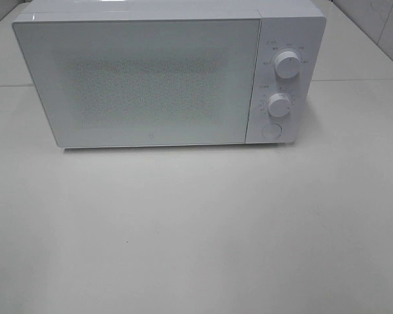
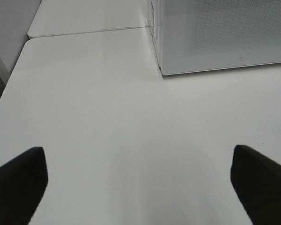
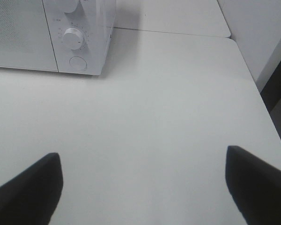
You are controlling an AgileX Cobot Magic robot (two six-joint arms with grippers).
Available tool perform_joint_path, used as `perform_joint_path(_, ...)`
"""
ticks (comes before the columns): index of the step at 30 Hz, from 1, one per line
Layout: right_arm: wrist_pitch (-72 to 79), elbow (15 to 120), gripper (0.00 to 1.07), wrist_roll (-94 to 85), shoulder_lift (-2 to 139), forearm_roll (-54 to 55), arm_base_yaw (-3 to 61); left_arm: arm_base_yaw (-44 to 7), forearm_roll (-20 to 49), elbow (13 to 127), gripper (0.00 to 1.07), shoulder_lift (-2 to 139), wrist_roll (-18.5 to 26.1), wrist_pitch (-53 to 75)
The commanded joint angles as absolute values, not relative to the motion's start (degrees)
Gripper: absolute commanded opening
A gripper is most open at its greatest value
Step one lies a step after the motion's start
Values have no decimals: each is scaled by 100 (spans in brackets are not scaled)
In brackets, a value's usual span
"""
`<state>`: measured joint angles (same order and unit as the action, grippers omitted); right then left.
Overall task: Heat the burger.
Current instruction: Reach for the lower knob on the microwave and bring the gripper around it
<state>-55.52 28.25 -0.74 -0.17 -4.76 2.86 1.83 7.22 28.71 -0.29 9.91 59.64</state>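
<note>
A white microwave (image 1: 150, 78) stands on the white table with its door shut; it also shows in the left wrist view (image 2: 225, 37) and the right wrist view (image 3: 51, 33). It has two round knobs (image 1: 287, 64) and a round button (image 1: 271, 131) on its right panel. The burger is out of view in every frame. My left gripper (image 2: 140, 187) is open and empty over the bare table, off the microwave's front left corner. My right gripper (image 3: 143, 187) is open and empty over the table, off the microwave's front right corner. Neither gripper shows in the exterior high view.
The white table (image 1: 196, 229) runs in front of the microwave. A seam (image 1: 354, 80) marks a second tabletop behind. The table's left edge (image 2: 9, 84) and right edge (image 3: 255, 84) drop off near the grippers. A tiled wall (image 1: 380, 26) stands at the back right.
</note>
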Motion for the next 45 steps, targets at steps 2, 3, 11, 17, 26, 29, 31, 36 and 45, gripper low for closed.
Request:
perform_joint_path(2,-5500,2807,94,-57,-178,-527,269,195,716,2853,102,-155,957,5936)
perform_joint_path(3,-5489,2807,92,-57,-103,-527,269,195,716,2853,102,-155,957,5936)
perform_joint_path(11,-4418,3071,89,-57,1008,-653,269,195,716,2853,102,-155,957,5936)
perform_joint_path(17,-2378,3002,87,-57,2057,-642,269,195,716,2853,102,-155,957,5936)
perform_joint_path(26,751,2395,77,-63,3203,-659,269,195,716,2853,102,-155,957,5936)
perform_joint_path(29,1896,2137,76,-57,3730,-653,269,195,716,2853,102,-155,957,5936)
perform_joint_path(31,2435,2023,76,-52,4079,-625,269,195,716,2853,102,-155,957,5936)
perform_joint_path(36,3673,1971,76,-52,5346,-613,269,195,716,2853,102,-155,957,5936)
perform_joint_path(45,6016,1656,76,-74,6956,-682,269,195,716,2853,102,-155,957,5936)
